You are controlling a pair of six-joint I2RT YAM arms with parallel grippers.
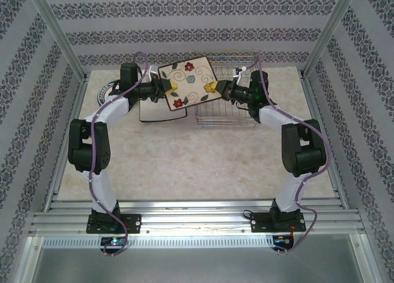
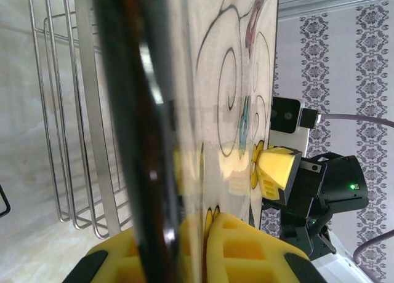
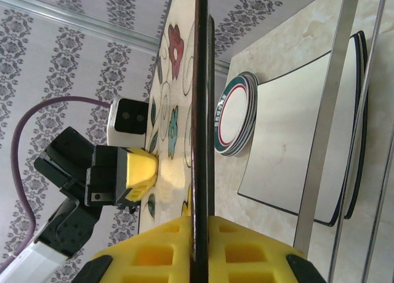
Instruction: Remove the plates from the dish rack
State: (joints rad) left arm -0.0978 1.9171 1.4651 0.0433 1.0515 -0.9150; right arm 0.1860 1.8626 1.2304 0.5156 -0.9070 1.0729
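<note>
A cream square plate (image 1: 189, 80) with a dark rim and flower prints hangs in the air over the left end of the dish rack (image 1: 229, 119), tilted. My left gripper (image 1: 167, 88) is shut on its left edge and my right gripper (image 1: 213, 88) is shut on its right edge. The left wrist view has the plate (image 2: 234, 80) edge-on between the yellow pads of the left gripper (image 2: 184, 234). From the right wrist, the plate's dark rim (image 3: 201, 111) runs straight up from the right gripper (image 3: 201, 224). The silver rack's wires (image 2: 74, 141) stand beside the plate.
Square plates (image 1: 159, 114) lie stacked on the table left of the rack, also seen as square plates (image 3: 301, 141) below the held one. A stack of round teal-rimmed plates (image 3: 237, 114) sits further left, half behind the left arm. Patterned walls enclose the table.
</note>
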